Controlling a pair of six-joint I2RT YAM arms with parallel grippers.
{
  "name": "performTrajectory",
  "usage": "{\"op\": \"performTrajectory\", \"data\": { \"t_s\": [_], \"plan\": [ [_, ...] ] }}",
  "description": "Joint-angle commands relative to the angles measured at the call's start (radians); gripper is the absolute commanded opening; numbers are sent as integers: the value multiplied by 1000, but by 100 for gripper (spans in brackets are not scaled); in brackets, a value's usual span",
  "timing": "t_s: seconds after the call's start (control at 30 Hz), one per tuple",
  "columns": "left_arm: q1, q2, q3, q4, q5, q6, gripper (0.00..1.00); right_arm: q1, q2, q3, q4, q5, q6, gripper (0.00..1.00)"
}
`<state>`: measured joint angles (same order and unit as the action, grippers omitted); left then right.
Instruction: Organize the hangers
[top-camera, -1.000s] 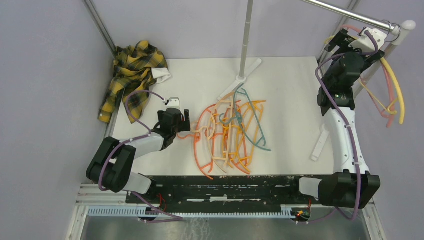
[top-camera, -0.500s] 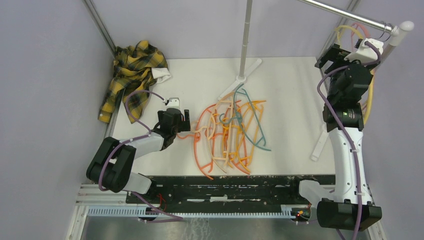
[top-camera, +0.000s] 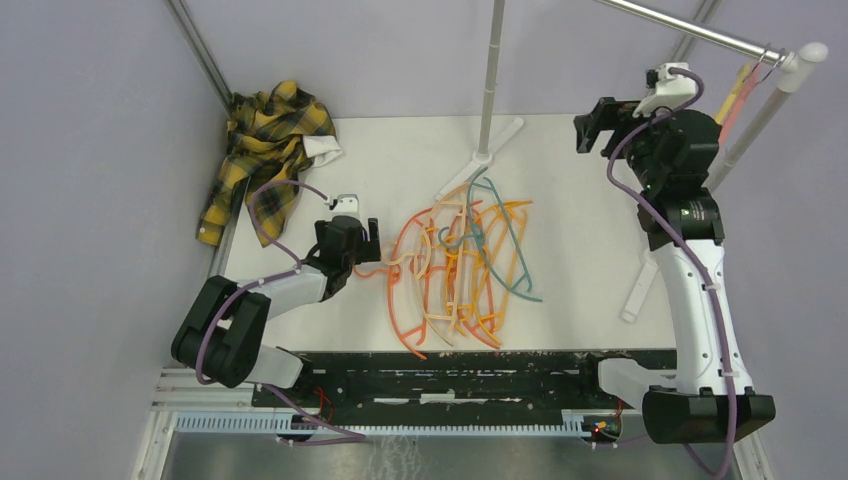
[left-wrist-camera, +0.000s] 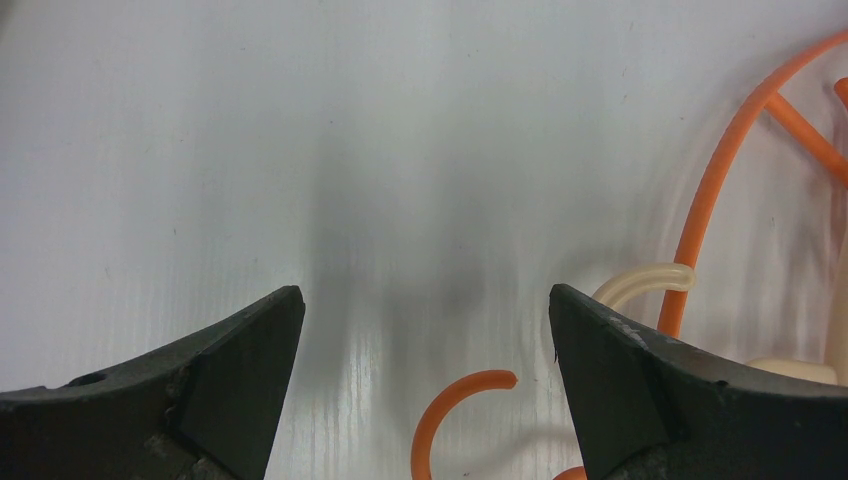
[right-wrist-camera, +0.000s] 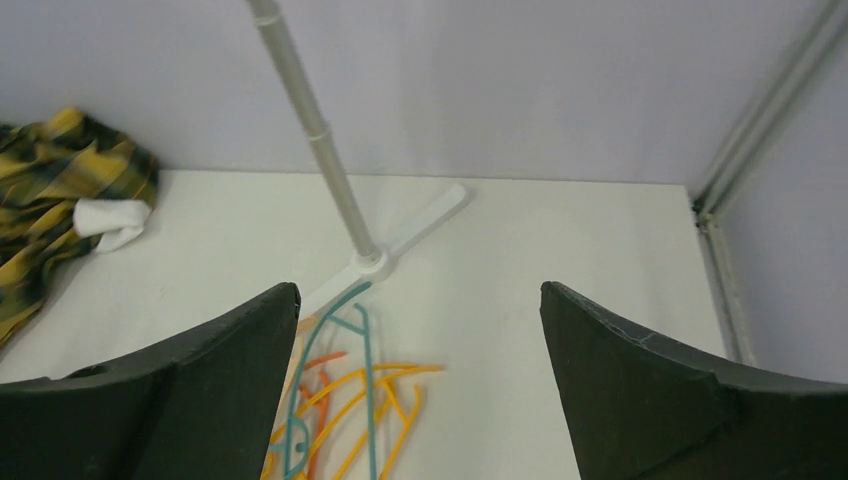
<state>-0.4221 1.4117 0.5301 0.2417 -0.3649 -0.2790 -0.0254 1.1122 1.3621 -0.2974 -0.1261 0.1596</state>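
- Hangers: thin curved plastic outlines in orange, yellow, peach and teal, overlapping in a loose pile at the table centre.
- Hung hangers: seen edge-on below the right end of the metal rail.
- My left gripper: jaws spread wide and empty, low at the pile's left edge. An orange hook lies between them.
- My right gripper: jaws spread wide and empty, raised at the far right, well apart from the pile.
- Open room: bare white table right of the pile. The pole stands just behind it, and the plaid shirt lies at the far-left corner.
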Motion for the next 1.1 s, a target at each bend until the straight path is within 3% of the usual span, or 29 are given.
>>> {"op": "performTrajectory", "data": {
  "t_s": [0.0,0.2,0.5,0.67,0.83,1.07],
  "plan": [
    [1,-18,22,51,-16,-49,99,112,36,78,-67,-65,-55,98],
    [0,-11,24,51,-16,-49,99,308,80,43,-121,14,-71,91],
    [2,11,31,48,-14,-50,99,564,122,-242,-110,192,-42,84],
    [2,9,30,48,-19,-52,99,589,216,-387,-92,158,43,75],
    [2,10,29,48,-17,-52,99,590,248,-484,-32,232,96,73],
    [1,16,32,48,-18,-54,99,590,323,-547,23,139,143,65]
  ]
}}
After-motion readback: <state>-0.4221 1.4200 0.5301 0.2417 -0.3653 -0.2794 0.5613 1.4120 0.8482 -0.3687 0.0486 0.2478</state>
